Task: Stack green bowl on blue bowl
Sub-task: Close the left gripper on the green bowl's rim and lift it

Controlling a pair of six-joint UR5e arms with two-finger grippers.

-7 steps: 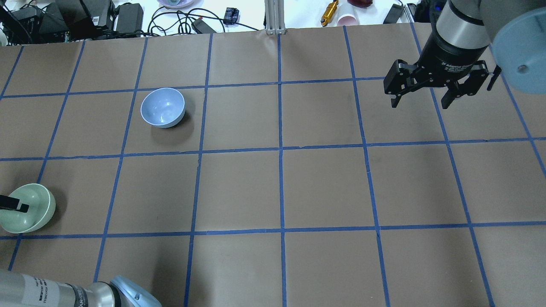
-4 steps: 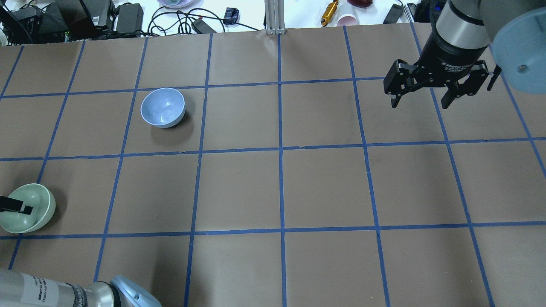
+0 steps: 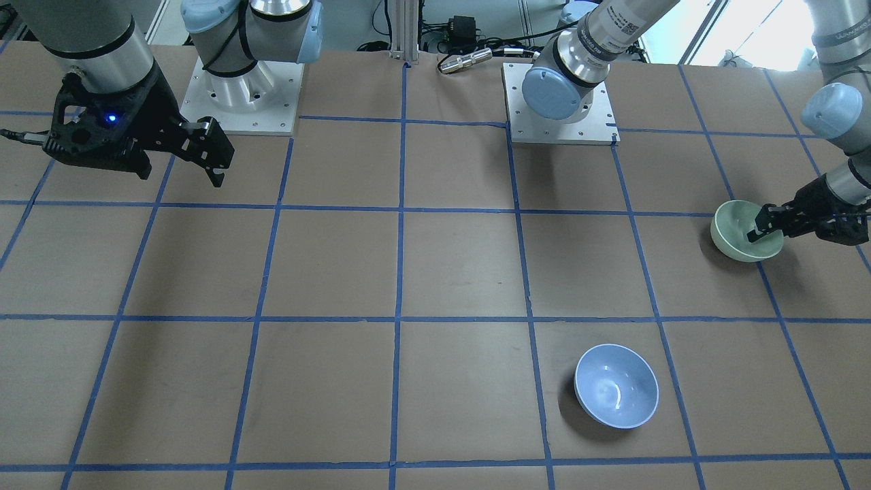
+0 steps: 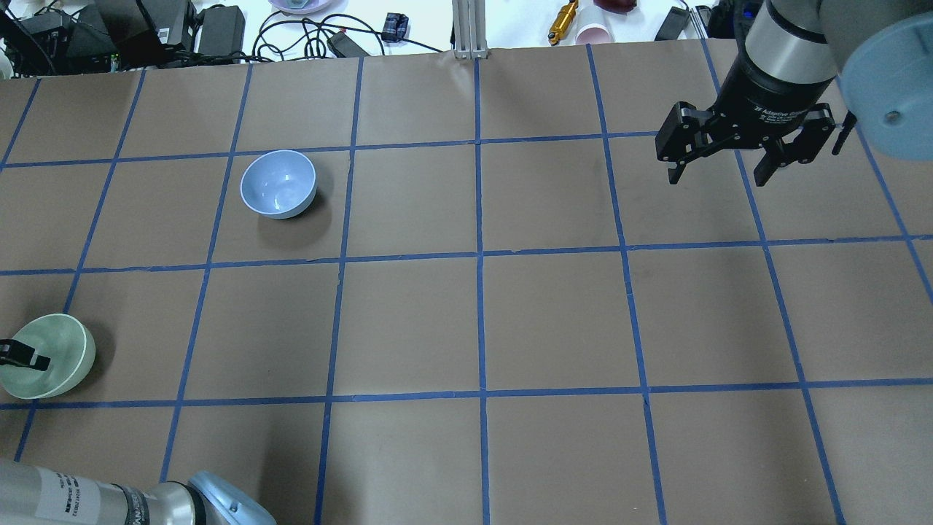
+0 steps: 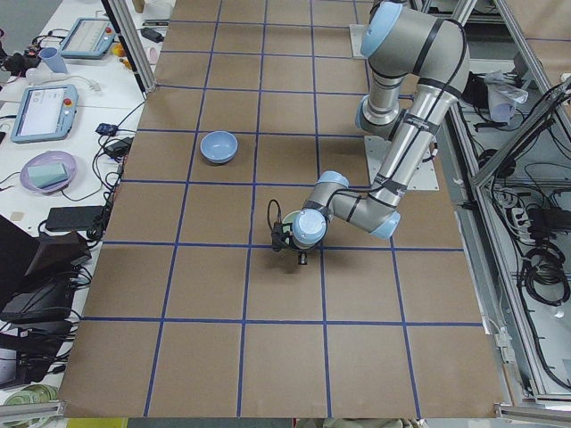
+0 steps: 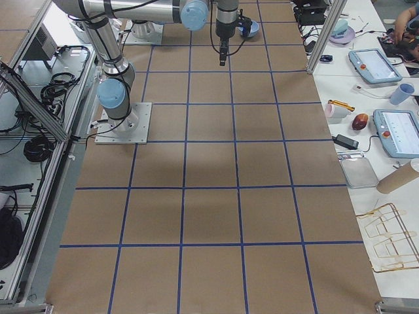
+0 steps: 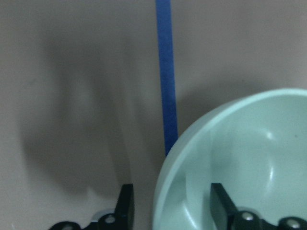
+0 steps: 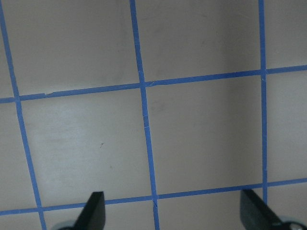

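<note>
The green bowl (image 4: 58, 350) sits upright at the table's left edge and also shows in the front view (image 3: 735, 235). My left gripper (image 4: 22, 359) is closing and straddles its rim. In the left wrist view the gripper (image 7: 170, 211) has one finger outside the green bowl (image 7: 249, 158) and one inside, neither pressed against the wall. The blue bowl (image 4: 278, 184) stands upright and empty in the far left part of the table and shows in the front view (image 3: 616, 385). My right gripper (image 4: 718, 177) is open and empty, hovering high over the far right.
Brown paper with a blue tape grid (image 4: 479, 262) covers the table. Cables, power bricks and small items (image 4: 219, 25) lie beyond the far edge. The arm bases (image 3: 558, 102) stand on the robot's side.
My left gripper has shifted slightly, settling lower at the green bowl's rim. The bowls and my right arm have not moved.
</note>
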